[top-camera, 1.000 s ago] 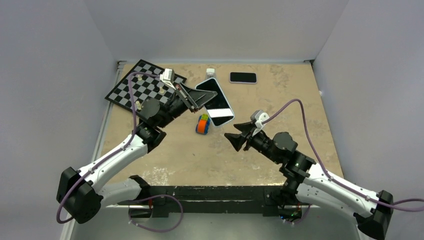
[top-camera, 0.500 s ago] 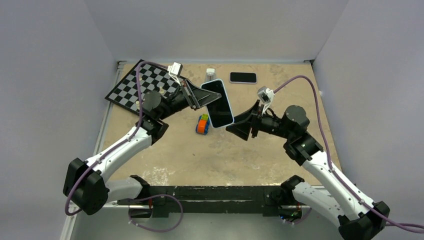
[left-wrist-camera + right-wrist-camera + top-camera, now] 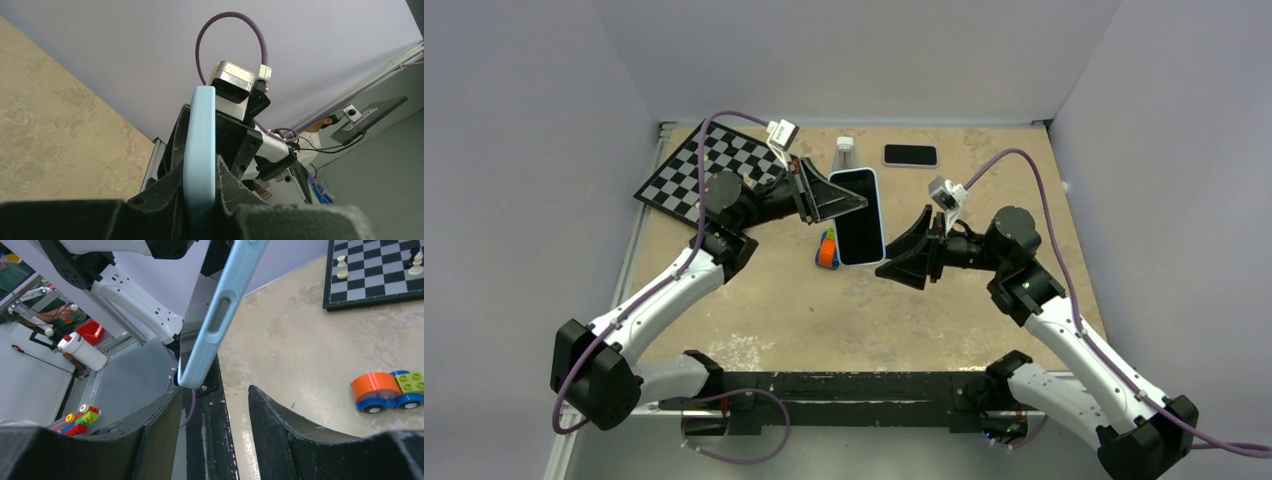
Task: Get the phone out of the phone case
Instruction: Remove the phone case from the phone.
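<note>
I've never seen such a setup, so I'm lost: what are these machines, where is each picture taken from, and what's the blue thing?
They are two robot arms bolted at the near edge of the table, each ending in a two-finger gripper. The wide picture looks down from above; the other two come from a camera on each wrist. The left gripper is shut on a phone in a light blue case, held off the table. The right gripper is open, close to the case's lower corner, not gripping. On the table lie a chessboard, a toy car, a small bottle and a second phone.
</note>
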{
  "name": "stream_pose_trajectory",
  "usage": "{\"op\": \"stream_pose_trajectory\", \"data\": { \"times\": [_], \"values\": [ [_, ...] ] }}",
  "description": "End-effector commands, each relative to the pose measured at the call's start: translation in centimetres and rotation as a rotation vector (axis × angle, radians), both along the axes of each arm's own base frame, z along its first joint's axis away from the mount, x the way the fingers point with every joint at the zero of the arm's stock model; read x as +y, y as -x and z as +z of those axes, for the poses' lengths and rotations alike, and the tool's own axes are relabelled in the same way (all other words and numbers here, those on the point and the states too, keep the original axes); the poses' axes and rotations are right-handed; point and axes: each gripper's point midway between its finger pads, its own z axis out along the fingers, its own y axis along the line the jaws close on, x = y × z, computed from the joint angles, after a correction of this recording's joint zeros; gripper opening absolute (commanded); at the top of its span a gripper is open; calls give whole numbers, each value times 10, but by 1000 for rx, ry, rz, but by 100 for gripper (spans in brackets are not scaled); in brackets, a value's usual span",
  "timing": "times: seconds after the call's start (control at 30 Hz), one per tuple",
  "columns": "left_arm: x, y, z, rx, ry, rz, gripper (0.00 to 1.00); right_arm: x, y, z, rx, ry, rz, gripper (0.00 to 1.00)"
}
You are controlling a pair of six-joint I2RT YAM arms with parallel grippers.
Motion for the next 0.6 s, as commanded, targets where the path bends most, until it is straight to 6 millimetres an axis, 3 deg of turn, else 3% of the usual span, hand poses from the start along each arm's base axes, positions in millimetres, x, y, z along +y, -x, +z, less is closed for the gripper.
{"op": "stream_pose_trajectory", "data": {
  "times": [0.0, 0.2, 0.37, 0.43, 0.57],
  "values": [
    [8, 15, 36, -138, 38, -18, 0, 0, 14, 33, -110, -61, 76, 55],
    [8, 16, 36, -147, 28, -28, 0, 3, 8, 34, -104, -64, 70, 53],
    [8, 19, 35, -142, 20, -41, 0, 5, 5, 34, -107, -67, 81, 42],
    [8, 20, 35, -140, 17, -48, 0, 6, 4, 32, -109, -65, 86, 36],
    [8, 25, 38, -118, 16, -82, 0, 8, 0, 23, -158, -49, 84, 14]
  ]
}}
